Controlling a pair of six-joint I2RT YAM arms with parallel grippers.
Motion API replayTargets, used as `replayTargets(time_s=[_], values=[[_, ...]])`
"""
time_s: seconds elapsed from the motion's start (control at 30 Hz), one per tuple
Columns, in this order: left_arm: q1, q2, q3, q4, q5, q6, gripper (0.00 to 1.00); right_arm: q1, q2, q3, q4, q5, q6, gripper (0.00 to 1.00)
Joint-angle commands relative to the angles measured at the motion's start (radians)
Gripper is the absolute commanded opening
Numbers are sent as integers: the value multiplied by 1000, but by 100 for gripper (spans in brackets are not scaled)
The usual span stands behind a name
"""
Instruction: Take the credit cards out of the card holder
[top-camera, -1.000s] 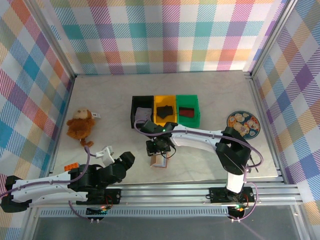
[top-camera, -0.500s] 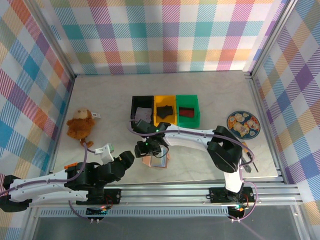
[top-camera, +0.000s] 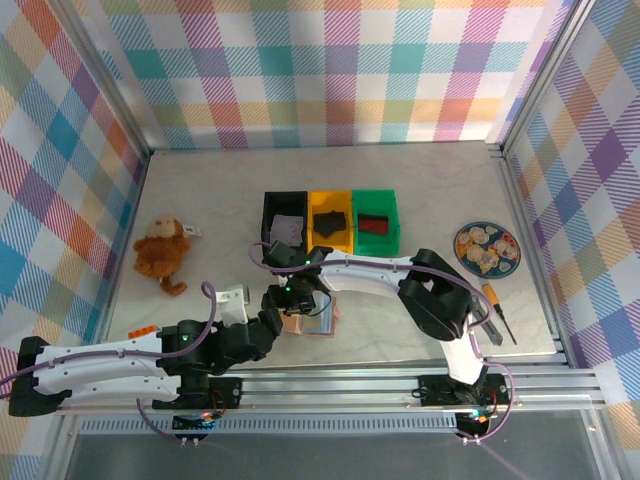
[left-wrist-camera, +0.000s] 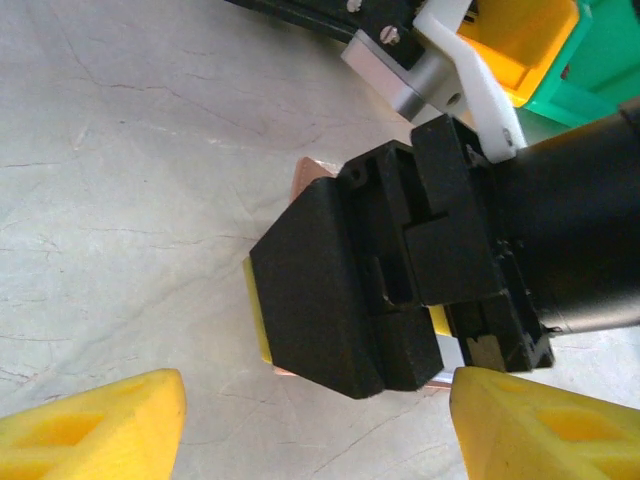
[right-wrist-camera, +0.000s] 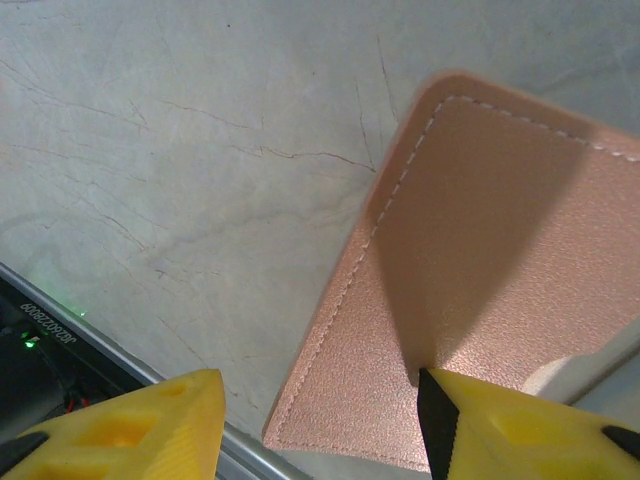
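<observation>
Leather of the card holder (right-wrist-camera: 480, 250) lies flat right under the right gripper (right-wrist-camera: 320, 410), whose jaws stand parted and empty, the stitched edge running between them. On the table it sits at 6 o'clock of the coloured bins (top-camera: 352, 222), long axis roughly 9-to-3. The left gripper (top-camera: 270, 326), wide and empty, hovers at its 8 o'clock, with the right wrist's body in its way.
</observation>
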Motion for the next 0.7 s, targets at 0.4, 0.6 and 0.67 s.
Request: replayTargets(time_s=[0.4, 0.6, 0.67], values=[[-8, -137, -115, -22, -23, 41, 66, -19, 63, 27, -18, -64, 33, 70], [-7, -74, -95, -15, -15, 57, 66, -25, 27, 50, -31, -89, -13, 73], [-7, -44, -85, -2, -9, 72, 67, -25, -5, 47, -42, -76, -29, 74]])
